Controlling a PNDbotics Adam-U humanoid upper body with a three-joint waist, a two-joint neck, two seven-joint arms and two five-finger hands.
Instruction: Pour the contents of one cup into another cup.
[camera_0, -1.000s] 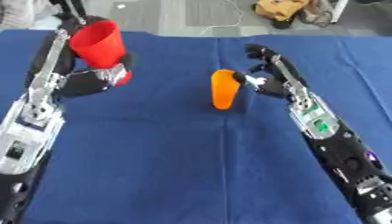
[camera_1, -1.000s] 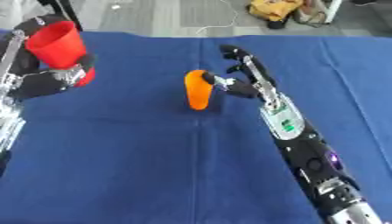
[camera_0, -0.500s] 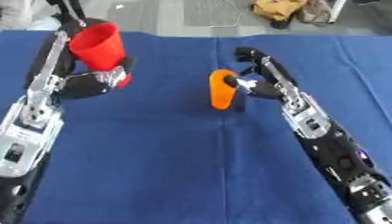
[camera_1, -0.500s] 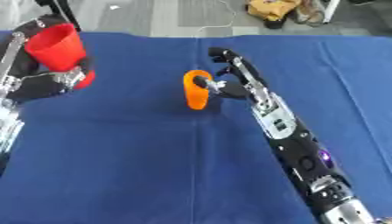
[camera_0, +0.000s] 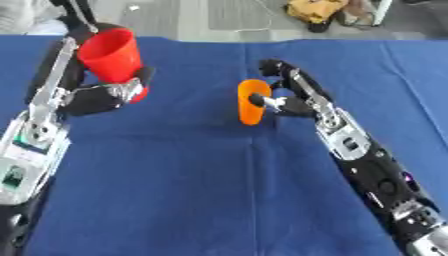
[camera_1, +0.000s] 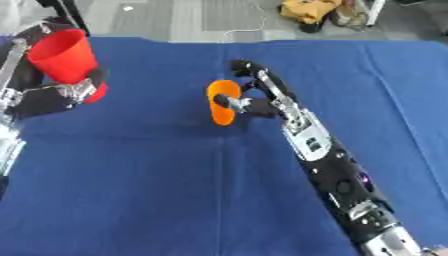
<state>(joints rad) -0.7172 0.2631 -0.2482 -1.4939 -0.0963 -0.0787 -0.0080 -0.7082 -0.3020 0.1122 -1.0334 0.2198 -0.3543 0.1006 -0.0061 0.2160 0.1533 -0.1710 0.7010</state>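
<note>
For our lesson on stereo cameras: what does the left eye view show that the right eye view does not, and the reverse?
Only the left eye view shows the left forearm running down along the left edge to the bottom of the picture, with its silver panels. Only the right eye view shows more blue cloth to the right of the right arm. Both show the left hand holding the red cup raised at upper left, and the right hand at the orange cup, which stands on the cloth mid-table, fingers curled at its side.
</note>
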